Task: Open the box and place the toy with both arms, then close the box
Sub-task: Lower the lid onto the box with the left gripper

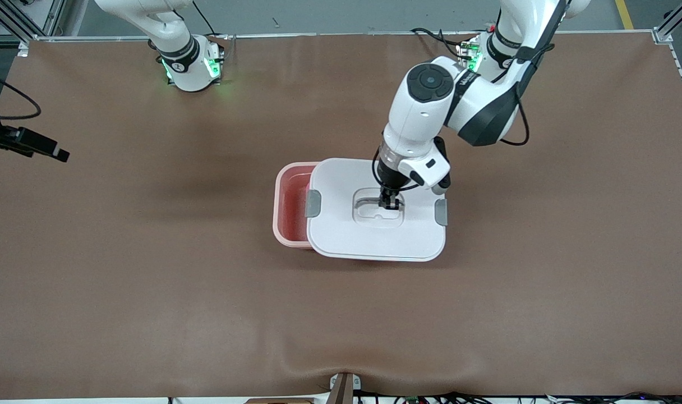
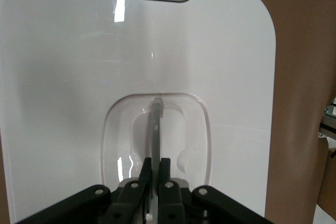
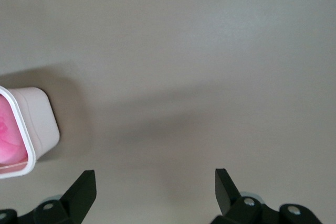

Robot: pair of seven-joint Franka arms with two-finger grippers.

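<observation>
Closing step in hand, by the look of it. Left gripper (image 1: 390, 203) clamped tight on the clear handle (image 2: 156, 129) in the recess of the white lid (image 1: 374, 235), lid held over the pink box (image 1: 289, 205) but offset toward the left arm's end of the table, leaving a strip of the box open at the right arm's end. Something bright pink inside the box in the right wrist view, likely the toy (image 3: 10, 135) (no eyes visible, so not certain). Box near the middle of the brown table (image 1: 150, 280).

Right gripper (image 3: 152, 192) moving high over bare table well away from the box, fingers wide apart, nothing between them.

To do it well: slide the lid toward the right arm's end until all four rounded corners line up with the rim, keep it level, lower gently, release only once seated. Grey clips (image 1: 313, 203) to end up at the box's ends. Risk: a tilted lid catching on the rim or nudging the box along.
</observation>
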